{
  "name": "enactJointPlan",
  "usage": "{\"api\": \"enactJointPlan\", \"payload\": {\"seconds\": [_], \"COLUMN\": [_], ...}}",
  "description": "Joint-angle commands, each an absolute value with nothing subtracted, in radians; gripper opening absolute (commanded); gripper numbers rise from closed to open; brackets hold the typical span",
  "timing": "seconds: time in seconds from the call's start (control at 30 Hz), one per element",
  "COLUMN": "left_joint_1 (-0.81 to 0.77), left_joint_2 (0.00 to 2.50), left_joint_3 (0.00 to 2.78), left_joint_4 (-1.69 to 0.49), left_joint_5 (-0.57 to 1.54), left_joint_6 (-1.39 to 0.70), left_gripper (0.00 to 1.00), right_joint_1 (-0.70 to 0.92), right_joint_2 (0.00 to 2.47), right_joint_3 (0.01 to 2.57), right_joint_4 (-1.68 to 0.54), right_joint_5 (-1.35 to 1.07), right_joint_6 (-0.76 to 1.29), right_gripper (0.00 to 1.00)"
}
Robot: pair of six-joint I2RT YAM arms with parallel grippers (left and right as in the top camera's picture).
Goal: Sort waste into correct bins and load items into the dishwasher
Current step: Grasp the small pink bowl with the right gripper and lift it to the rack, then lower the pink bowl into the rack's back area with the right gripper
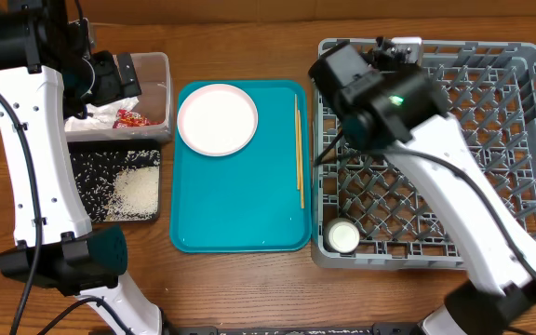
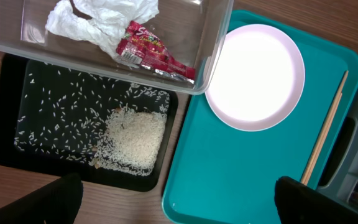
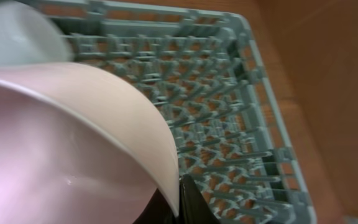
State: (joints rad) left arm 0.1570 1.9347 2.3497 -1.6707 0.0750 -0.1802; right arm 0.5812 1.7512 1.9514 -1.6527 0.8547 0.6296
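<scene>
My right end effector (image 3: 180, 202) pinches a pale pink bowl (image 3: 73, 143) by its rim above the grey dish rack (image 3: 241, 118), the left end effector (image 2: 178, 198) gaping empty, and I fear that thin grip lets the bowl swing, catch a peg and tip.

The bowl (image 3: 61, 143) runs off the left edge (blurred); overhead, the right arm (image 1: 389, 102) hides its jaws.

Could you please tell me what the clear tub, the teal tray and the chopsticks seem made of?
Clear rectangular tub: likely glossy plastic, see-through walls. Teal serving tray: probably smooth moulded plastic, raised rounded rim. Thin tan chopsticks: apparently bare wood or bamboo.
</scene>
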Motion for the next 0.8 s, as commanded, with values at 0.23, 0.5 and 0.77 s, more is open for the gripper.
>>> {"api": "enactJointPlan", "payload": {"seconds": [0.23,0.5,0.77], "left_joint_1": [0.157,0.157,0.157], "left_joint_2": [1.93,1.93,1.93], "left_joint_3": [2.357,2.357,2.357], "left_joint_4": [-1.668,-1.668,-1.668], "left_joint_5": [0.078,0.078,0.078], "left_joint_6": [-0.169,-0.169,-0.169], "left_gripper": [1.0,1.0,1.0], "right_joint_1": [0.578,0.577,0.589], "right_joint_2": [1.839,1.848,1.849], "right_joint_3": [1.752,1.612,1.454], "right_joint_4": [-1.492,-1.285,-1.131], "right_joint_5": [1.23,1.282,1.277], "right_joint_6": [0.786,0.804,0.816], "right_gripper": [0.04,0.04,0.04]}}
